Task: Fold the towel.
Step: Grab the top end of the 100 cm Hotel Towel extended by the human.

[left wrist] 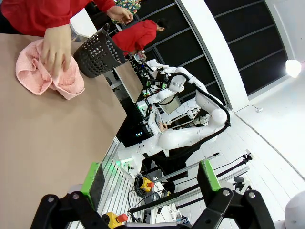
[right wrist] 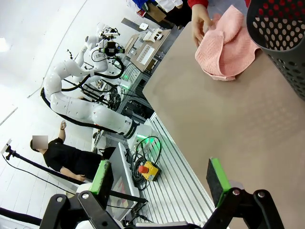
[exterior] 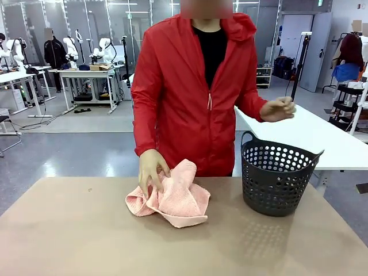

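Note:
The salmon-pink towel [exterior: 172, 198] lies crumpled in a heap on the brown table, near its far edge and left of the basket. A person in a red jacket rests one hand [exterior: 151, 169] on the towel's left side. The same towel [left wrist: 45, 71] appears at the top left of the left wrist view and as a pink heap [right wrist: 226, 50] at the top of the right wrist view. My left gripper [left wrist: 150, 179] is open and holds nothing, well back from the table's near edge. My right gripper [right wrist: 159, 176] is open too, also far from the towel.
A dark perforated basket [exterior: 277, 172] stands on the table to the right of the towel. The person's other hand [exterior: 278, 108] is raised above it. The table top [exterior: 86, 236] is bare in front of the towel.

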Motion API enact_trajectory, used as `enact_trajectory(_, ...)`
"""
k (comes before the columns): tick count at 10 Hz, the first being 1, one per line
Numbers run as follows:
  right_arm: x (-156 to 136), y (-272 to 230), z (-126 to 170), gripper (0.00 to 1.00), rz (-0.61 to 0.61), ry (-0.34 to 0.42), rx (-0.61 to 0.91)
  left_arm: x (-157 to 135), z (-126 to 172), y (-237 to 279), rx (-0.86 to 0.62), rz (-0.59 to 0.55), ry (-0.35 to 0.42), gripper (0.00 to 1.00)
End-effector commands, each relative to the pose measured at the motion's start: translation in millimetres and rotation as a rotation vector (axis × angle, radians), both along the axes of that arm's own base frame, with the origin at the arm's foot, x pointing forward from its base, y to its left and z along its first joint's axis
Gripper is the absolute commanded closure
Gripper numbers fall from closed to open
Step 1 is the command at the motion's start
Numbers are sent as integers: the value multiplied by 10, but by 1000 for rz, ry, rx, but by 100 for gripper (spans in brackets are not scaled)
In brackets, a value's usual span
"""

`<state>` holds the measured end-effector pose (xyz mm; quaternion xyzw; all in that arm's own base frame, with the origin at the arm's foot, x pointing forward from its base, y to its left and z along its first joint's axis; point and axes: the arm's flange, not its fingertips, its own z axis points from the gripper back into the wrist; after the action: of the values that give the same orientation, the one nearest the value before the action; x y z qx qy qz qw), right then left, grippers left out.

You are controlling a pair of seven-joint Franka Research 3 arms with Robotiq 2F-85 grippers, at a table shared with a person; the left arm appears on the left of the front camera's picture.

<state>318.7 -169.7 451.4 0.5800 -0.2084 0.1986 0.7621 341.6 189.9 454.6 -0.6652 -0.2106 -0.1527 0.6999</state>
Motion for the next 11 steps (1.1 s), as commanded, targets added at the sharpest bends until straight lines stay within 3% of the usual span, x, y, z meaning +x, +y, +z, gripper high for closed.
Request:
enact_trajectory(1,18,-1,5,0,3,-20,16,3,-1,7,-8,-4,-4,0)
enact_trajectory(11,18,-1,5,0,3,-20,16,3,-1,7,-8,-4,-4,0)
